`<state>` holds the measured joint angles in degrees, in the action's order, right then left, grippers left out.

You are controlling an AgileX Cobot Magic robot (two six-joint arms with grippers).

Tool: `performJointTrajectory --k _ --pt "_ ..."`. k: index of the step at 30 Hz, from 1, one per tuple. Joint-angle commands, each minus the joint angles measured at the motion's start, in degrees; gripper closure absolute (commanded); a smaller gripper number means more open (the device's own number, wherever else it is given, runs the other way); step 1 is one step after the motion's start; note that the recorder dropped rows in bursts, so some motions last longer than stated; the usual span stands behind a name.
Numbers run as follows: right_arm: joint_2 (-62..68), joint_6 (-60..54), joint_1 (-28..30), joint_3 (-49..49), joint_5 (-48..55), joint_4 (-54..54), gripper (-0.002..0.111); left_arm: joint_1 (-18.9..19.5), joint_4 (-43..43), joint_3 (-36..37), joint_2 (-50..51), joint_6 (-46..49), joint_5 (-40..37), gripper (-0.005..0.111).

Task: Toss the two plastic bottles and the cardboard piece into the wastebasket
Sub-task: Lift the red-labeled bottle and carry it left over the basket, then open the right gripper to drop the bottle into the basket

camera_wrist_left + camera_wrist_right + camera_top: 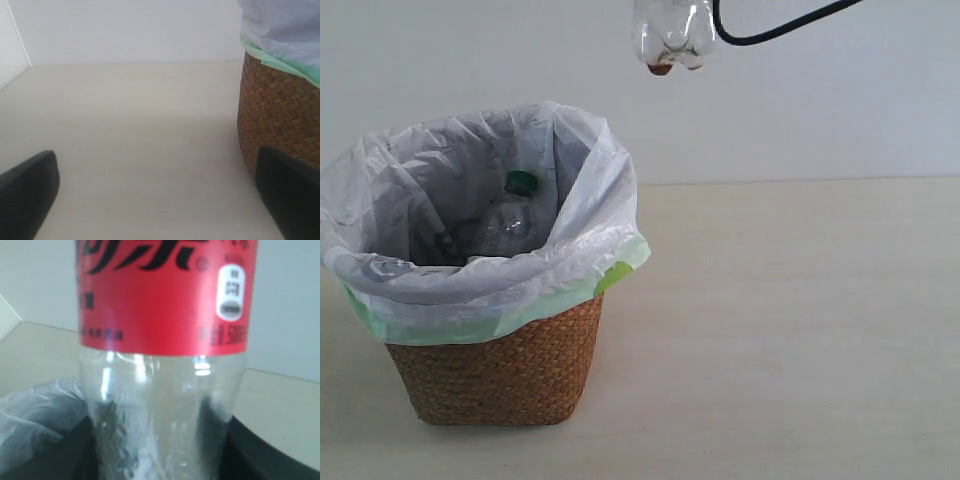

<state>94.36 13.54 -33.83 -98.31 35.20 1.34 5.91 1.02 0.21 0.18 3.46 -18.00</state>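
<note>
**Centre the small bottle over the bag mouth before letting go**

The small bottle (672,35) hangs at the top centre of the exterior view. Only its clear base shows, high above the table (800,330) and a little right of the wastebasket (500,370). In the right wrist view the right gripper (160,462) is clamped on the bottle's clear body, past the red label, with a dark jaw on each side. The larger bottle (512,215), green cap up, already lies inside the bag in the left half of the frame. The cardboard piece shows in no view; whether it is deep in the bag, I cannot tell. The left gripper (157,200) is spread wide and empty, low over the table and just beside the wicker wall.

The step in hand looks like the carry and drop. The bottle should travel leftward in the exterior frame until its base is over the middle of the opening. It should not stop over the raised right fold of the liner (610,200), which could deflect it outward. Coming lower before the jaws part is wise, because a light empty bottle may bounce off the one inside. The left arm is best left apart from the basket, so nothing nudges it.
</note>
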Motion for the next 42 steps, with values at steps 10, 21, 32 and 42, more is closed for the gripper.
performJointTrajectory --k 10,21,32,42 --pt "2.8 -13.5 0.0 -0.1 2.5 19.0 0.108 0.2 0.0 -0.2 -0.2 -0.5 0.4 -0.001" --pt "2.7 14.1 0.1 -0.1 15.1 -28.0 0.108 0.2 0.0 -0.2 -0.2 -0.5 0.4 -0.001" --pt "1.6 22.6 0.1 -0.1 27.0 -30.4 0.108 0.2 0.0 -0.2 -0.2 -0.5 0.4 -0.001" --pt "1.3 -17.3 -0.1 -6.9 11.8 42.0 0.049 0.2 0.0 -0.2 -0.2 -0.5 0.4 -0.001"
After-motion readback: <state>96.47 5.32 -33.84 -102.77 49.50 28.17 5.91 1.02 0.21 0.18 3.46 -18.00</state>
